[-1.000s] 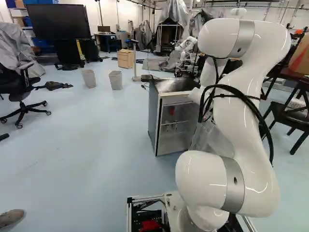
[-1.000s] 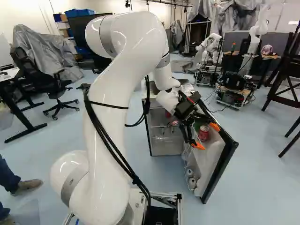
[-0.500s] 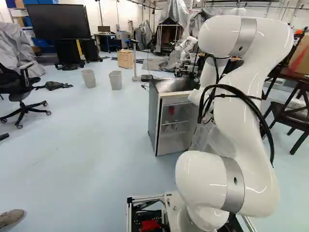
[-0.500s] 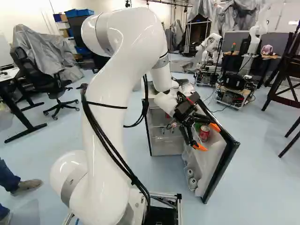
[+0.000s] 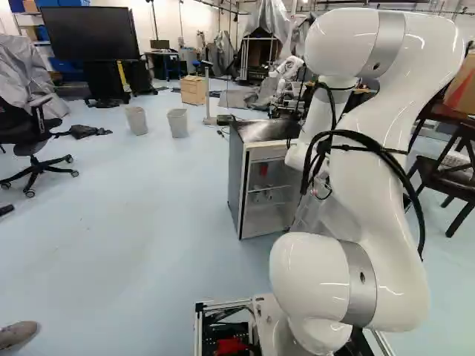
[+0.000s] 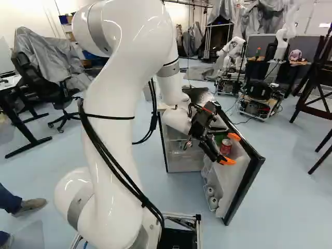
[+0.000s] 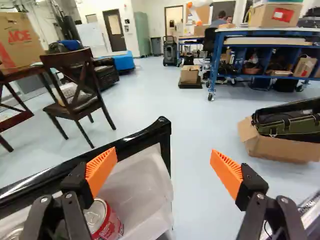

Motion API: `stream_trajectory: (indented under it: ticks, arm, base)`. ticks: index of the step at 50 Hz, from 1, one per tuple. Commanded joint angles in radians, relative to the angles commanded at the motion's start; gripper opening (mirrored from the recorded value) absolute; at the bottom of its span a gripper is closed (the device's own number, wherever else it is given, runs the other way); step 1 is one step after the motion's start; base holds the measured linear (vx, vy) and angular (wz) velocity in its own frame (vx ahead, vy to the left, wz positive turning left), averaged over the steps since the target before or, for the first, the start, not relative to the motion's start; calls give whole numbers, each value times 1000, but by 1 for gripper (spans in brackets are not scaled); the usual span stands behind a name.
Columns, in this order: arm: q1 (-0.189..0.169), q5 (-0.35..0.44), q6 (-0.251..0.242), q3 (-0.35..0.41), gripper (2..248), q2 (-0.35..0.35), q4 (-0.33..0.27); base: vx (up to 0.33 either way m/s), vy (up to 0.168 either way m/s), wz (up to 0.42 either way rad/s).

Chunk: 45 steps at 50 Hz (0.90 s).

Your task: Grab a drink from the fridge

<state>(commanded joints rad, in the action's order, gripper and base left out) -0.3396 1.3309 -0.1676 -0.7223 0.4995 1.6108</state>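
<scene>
The arm [image 6: 122,83] had barely moved, turning its open fingers [image 7: 101,169]; the red can [image 7: 108,224] stood in the fridge door [image 6: 236,179], beside one finger rather than between both; the grasp probably needed sideways alignment.

So over at the left of the left base view there's a black office chair [image 5: 30,133], with a big dark screen [image 5: 89,33] farther back, then a grey bin [image 5: 136,120], another grey bin [image 5: 178,123] near it and a wooden cabinet [image 5: 194,90] behind them. Wrist view's got a dark wooden chair [image 7: 77,82] next to a dark table [image 7: 20,74] holding a cardboard box [image 7: 20,40], plus a blue workbench [image 7: 270,31] with boxes on top and, closer in, an open carton [image 7: 277,150] on the floor with a green case [image 7: 292,126] in it, lol.
</scene>
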Motion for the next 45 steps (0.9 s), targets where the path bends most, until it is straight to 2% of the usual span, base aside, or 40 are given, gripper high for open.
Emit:
stream_trajectory:
  ticks: [19, 45]
  arm:
    - [17, 0, 0, 124, 247, -71, -200]
    - [-9, 0, 0, 227, 247, -139, -473]
  base:
    - [0, 0, 0]
    - [0, 0, 0]
